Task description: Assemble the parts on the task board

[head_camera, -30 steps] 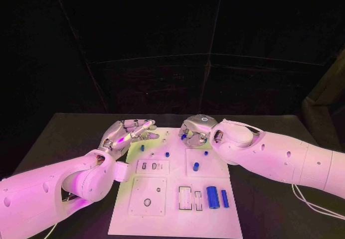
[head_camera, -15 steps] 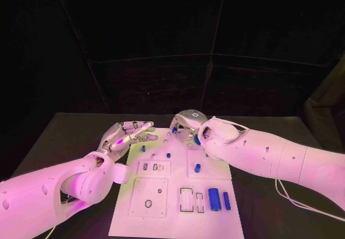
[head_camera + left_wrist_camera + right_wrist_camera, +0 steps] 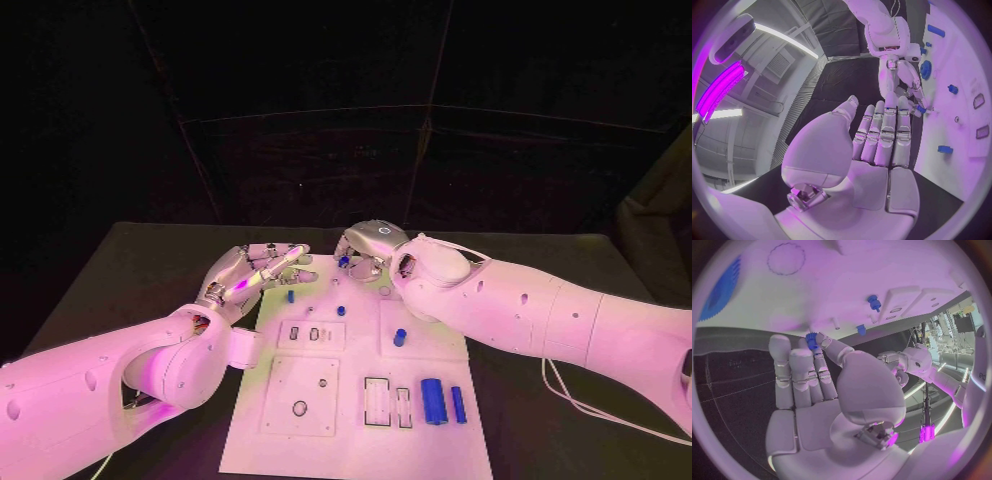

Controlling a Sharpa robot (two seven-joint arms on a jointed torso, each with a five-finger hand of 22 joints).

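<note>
Right hand [image 3: 369,252] over far edge of board [image 3: 361,440], small blue part [image 3: 811,338] pinched at fingers' tips [image 3: 820,340]; judged: held low to seat it on far-edge peg. Left hand [image 3: 260,270] hovers beside board's far-left corner, fingers [image 3: 886,135] straight, apart, holding nothing; judged: standing by. More blue parts on board: pegs [image 3: 340,311] mid-board, cylinder [image 3: 431,399] near front, gear [image 3: 926,69] by right hand. Target peg hidden under right hand; part's shape too small to tell. Worktop [image 3: 116,270] dark.
</note>
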